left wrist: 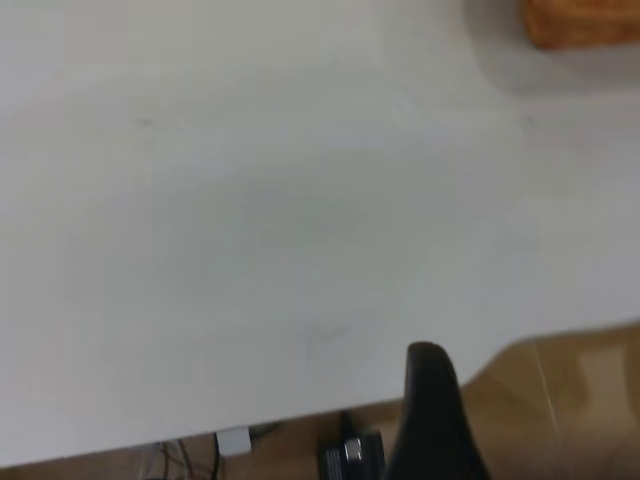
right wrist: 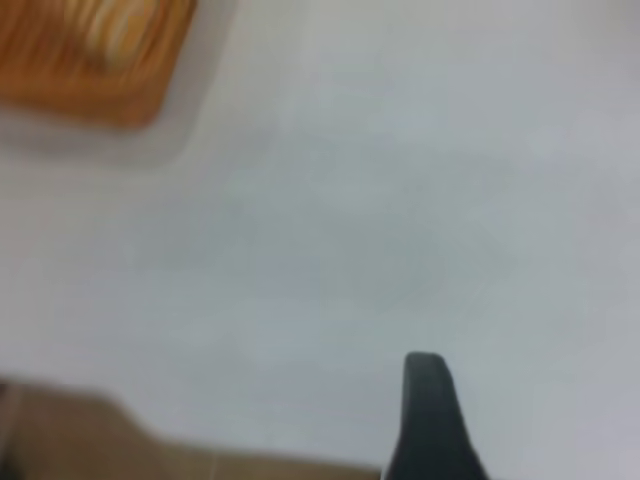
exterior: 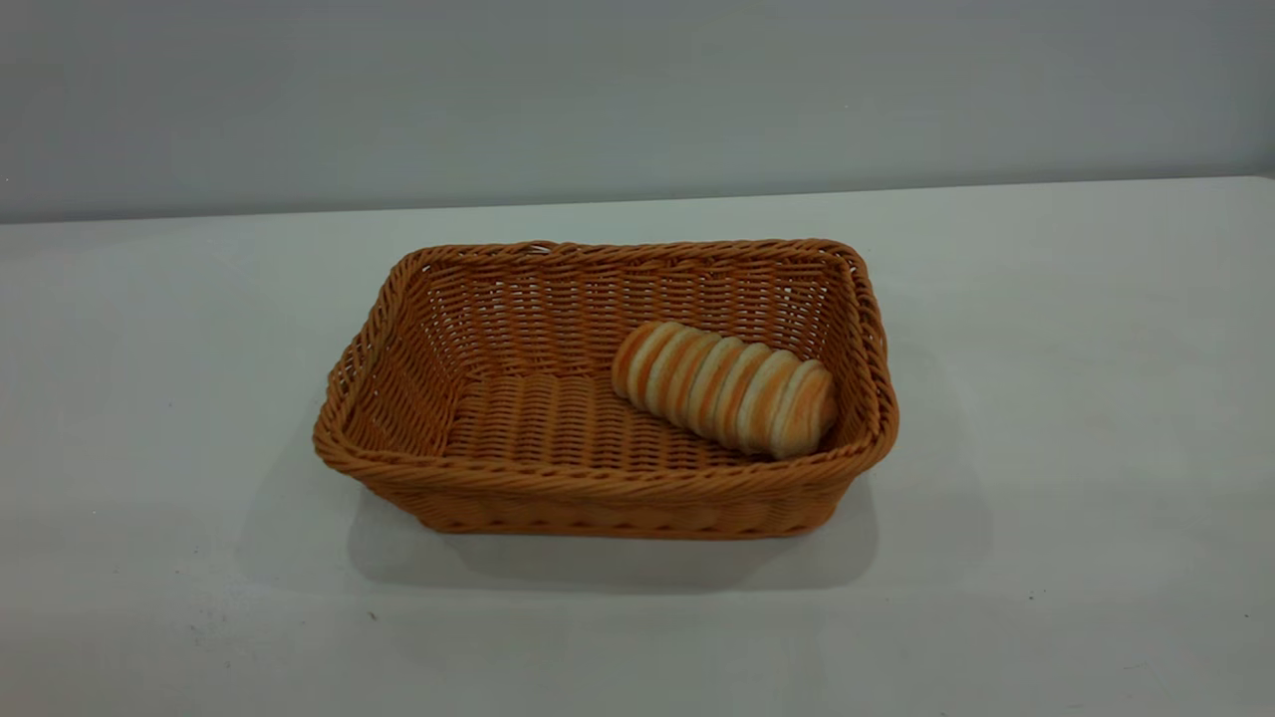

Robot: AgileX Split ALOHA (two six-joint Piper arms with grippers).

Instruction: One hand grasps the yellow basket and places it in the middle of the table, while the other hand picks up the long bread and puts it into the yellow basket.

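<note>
The yellow basket [exterior: 598, 488], orange-tan wicker, stands at the middle of the white table [exterior: 1046, 398]. The long bread [exterior: 725, 386], striped cream and golden-orange, lies inside it, in its right half, slanting toward the front right corner. Neither gripper shows in the exterior view. A black part of my left gripper [left wrist: 430, 410] shows in the left wrist view, above the table's edge, far from a corner of the basket [left wrist: 580, 25]. A black part of my right gripper [right wrist: 428, 410] shows in the right wrist view, far from the basket [right wrist: 110, 95] and the bread [right wrist: 115, 30].
A plain grey wall [exterior: 637, 90] runs behind the table. The wrist views show the table's edge with tan floor [left wrist: 560, 400] beyond it, and some cables and a small white piece [left wrist: 233, 440] under that edge.
</note>
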